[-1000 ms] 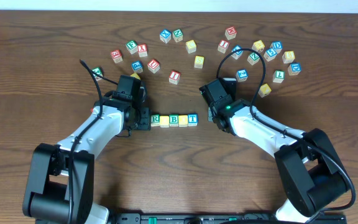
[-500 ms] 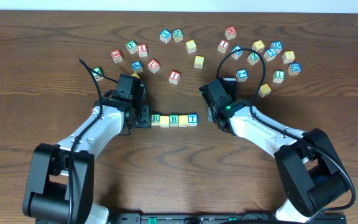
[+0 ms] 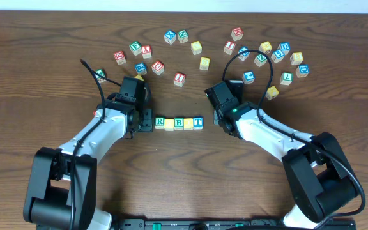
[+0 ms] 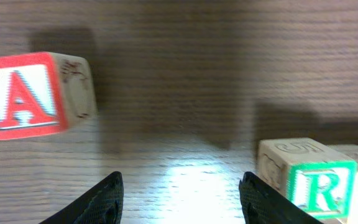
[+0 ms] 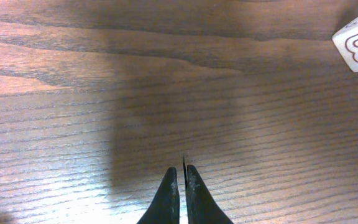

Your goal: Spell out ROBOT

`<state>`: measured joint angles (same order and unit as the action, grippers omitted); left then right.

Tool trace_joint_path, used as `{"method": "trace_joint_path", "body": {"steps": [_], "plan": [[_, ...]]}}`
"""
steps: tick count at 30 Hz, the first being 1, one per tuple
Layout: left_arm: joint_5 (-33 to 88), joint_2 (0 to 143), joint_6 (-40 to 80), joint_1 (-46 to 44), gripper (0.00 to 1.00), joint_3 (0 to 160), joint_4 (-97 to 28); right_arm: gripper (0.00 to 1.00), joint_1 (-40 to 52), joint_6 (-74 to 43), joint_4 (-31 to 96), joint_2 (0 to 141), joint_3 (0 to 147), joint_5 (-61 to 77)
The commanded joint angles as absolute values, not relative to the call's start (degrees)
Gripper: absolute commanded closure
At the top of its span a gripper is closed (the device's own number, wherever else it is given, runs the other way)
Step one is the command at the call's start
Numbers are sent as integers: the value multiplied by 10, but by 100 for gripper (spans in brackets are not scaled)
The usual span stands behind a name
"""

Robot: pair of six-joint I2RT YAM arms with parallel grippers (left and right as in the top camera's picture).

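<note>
Tabletop (image 3: 184, 182) — cube row (image 3: 179, 122) (green R (image 4: 323, 186))

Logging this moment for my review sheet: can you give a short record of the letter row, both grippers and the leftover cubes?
row: R cube, first yellow cube, B cube, second yellow cube, T cube, in one line
left gripper: open, empty, beside the R cube
right gripper: shut, empty, right of the T cube, apart
spare cubes: scattered on the table's far side
</note>
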<state>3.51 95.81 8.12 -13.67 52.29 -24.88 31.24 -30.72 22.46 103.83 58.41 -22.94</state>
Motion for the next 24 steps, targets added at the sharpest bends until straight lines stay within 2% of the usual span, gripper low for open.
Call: {"method": "trace_joint_path", "body": {"steps": [1, 9, 21, 22, 24], "plan": [[-21, 964, 107, -137, 41, 520, -243, 99, 311, -301, 225, 1042, 581, -236], [-25, 964, 118, -137, 41, 521, -202, 99, 311, -301, 225, 1042, 581, -234], [28, 964, 117, -137, 41, 523, -163, 99, 311, -295, 227, 1042, 581, -221], [43, 964, 117, -137, 44, 523, -161, 99, 311, -295, 227, 1042, 581, -221], [59, 964, 117, -138, 66, 523, -157, 99, 311, -295, 227, 1042, 581, -221]]}}
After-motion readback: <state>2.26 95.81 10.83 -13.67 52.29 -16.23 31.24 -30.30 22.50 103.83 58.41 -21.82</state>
